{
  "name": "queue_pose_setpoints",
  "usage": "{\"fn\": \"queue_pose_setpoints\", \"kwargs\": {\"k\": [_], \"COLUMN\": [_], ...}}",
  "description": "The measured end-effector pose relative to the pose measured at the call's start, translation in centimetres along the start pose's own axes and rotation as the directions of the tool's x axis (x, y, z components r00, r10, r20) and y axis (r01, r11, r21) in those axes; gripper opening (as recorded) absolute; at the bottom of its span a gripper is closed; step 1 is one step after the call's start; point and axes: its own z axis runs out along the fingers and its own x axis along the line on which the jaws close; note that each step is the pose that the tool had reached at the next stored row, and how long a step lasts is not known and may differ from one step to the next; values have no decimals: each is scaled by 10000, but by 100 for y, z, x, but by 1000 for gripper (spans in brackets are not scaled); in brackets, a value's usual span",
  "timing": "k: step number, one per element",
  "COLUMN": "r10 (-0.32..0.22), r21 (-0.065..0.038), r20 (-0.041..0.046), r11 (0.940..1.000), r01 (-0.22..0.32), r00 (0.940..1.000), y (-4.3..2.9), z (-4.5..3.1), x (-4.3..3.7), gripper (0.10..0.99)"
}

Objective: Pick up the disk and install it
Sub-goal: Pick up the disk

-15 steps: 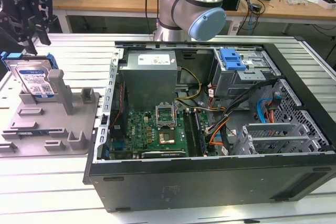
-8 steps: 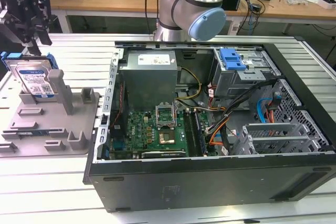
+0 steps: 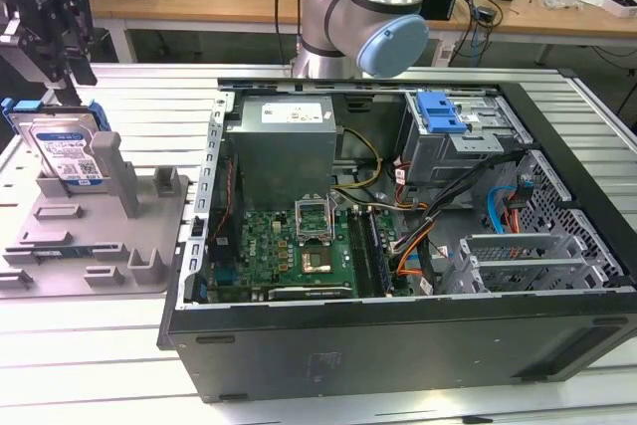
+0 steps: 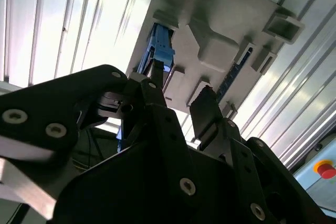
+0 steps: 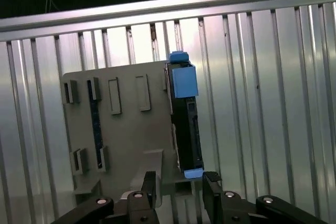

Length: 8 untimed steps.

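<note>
One disk (image 3: 68,151) stands on edge in a grey holder (image 3: 100,236) at the left of the exterior view, probably propped so its top edge is reachable. Directly above hangs the tool (image 3: 78,67), fingers spread and empty. Centre-right on the worktop (image 3: 149,97) sits an open computer case (image 3: 398,330).

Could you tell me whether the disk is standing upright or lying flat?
Upright: the disk stands on edge in a slot of the grey holder, label facing out, with the open pincer above it.
</note>
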Motion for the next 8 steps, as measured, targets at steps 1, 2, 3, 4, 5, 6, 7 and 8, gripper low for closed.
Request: {"fn": "queue_pose_setpoints", "kwargs": {"k": [1,2,3,4,5,6,7,8], "r10": [0,-8,-22,-46,-84,-97,-107,-127], "r21": [-1,-1,-2,-1,2,1,2,1], "r20": [0,0,-1,0,0,0,0,0], "r11": [10000,10000,10000,10000,10000,10000,9999,9999], "r01": [0,8,22,46,84,97,107,127], "r00": [10000,10000,10000,10000,10000,10000,9999,9999], "y": [-3,-7,-7,-3,10,35,56,95], "z": [0,-1,-2,-1,2,4,8,13], "x": [-14,-30,-62,-90,-131,-142,-144,-143], "gripper": [482,482,482,482,482,482,482,482]}}
